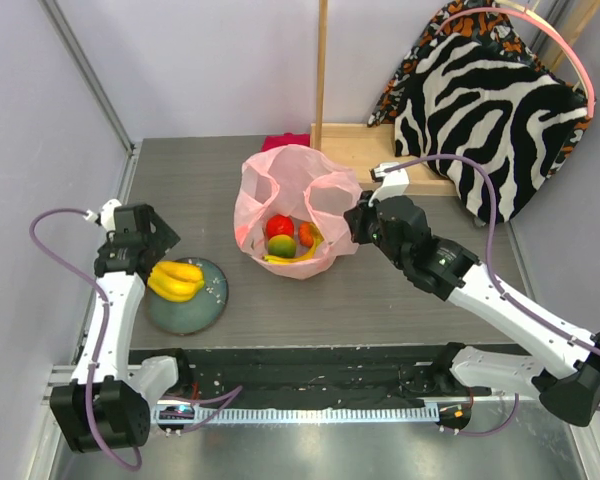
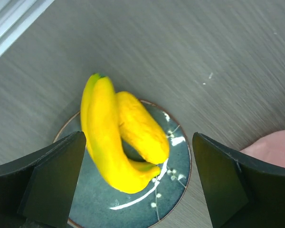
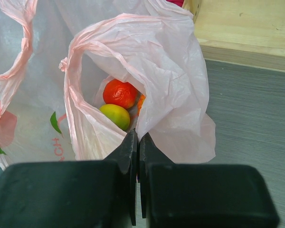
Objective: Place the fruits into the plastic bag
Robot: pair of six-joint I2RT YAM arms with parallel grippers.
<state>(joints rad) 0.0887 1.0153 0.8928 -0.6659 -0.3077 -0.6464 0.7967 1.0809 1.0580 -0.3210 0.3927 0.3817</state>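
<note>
Left fingers (image 2: pixel 52 180) spread wide over bananas (image 2: pixel 109 137) on plate (image 2: pixel 178 156); right fingers (image 3: pixel 128 161) pinched plastic bag (image 3: pixel 171 85) rim, red fruit (image 3: pixel 119 93) and green fruit (image 3: pixel 115 116) inside. Only top view showed bare tabletop (image 1: pixel 280 305) between plate and bag.

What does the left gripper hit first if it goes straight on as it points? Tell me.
The left gripper would most likely meet the bananas, framed between its open jaws, before the plate under them.
</note>
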